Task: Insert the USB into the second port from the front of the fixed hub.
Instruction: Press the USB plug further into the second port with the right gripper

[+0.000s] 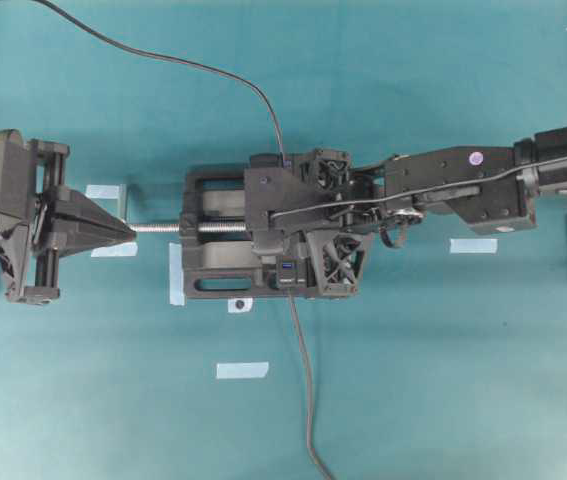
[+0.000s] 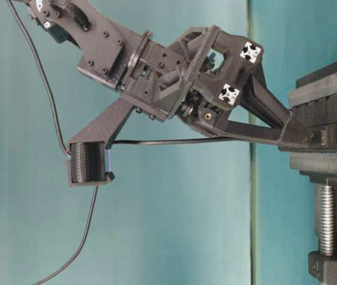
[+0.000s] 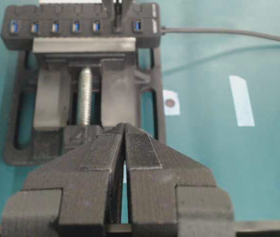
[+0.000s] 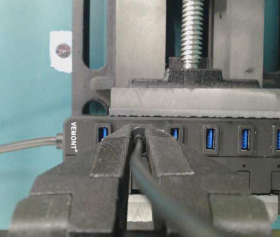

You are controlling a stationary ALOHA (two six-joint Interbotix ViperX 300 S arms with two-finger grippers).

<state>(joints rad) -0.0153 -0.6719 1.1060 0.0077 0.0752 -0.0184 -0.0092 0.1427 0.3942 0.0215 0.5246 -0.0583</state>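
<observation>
We see the right gripper (image 4: 139,148) down at the hub (image 4: 258,168), jaws narrowed onto the USB (image 4: 138,132), w/ its thin cable (image 4: 164,197) running back between the fingers toward the cam. The plug sits at the hub's second slot from the VEMONT-labelled end; one blue port (image 4: 102,134) shows on its left, another (image 4: 175,134) just right, then three more further along. How deep the plug sits we can't tell, since the fingertips cover it. In the table-level view the fingertips (image 2: 296,135) meet the hub face and the cable (image 2: 174,141) trails back level under the gripper. The hub is clamped in a black vise (image 1: 213,245) w/ a silver screw (image 1: 158,228) sticking out left. The hub's own thicker cord (image 1: 303,380) leaves toward the bottom edge of the overhead view. The right arm (image 1: 463,185) and gripper body cover most of the hub from overhead, so only a bit of blue shows there. The left gripper (image 3: 125,148) has its jaws pressed together on nothing, apart from the vise, tips pointing along the screw line. Around on the teal table (image 1: 413,380): several pale tape strips (image 1: 241,370) and a small paper tag w/ a dark dot (image 3: 170,102) just beside the vise.
</observation>
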